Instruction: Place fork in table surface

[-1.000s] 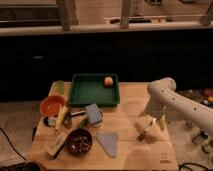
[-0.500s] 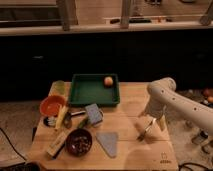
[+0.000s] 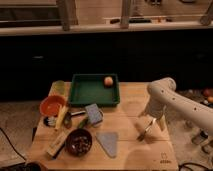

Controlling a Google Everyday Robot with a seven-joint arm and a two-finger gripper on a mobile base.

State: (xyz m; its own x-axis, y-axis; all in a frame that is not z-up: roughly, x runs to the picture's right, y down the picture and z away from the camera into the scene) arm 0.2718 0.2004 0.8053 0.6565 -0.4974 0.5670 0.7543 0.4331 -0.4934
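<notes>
A dark wall and window frames stand behind the wooden worktop (image 3: 127, 107). The green tray (image 3: 92, 91) holds a small orange ball (image 3: 108, 81). At the right, the hand (image 3: 150, 125) is open over the fork (image 3: 145, 131), whose tip touches the wood.
</notes>
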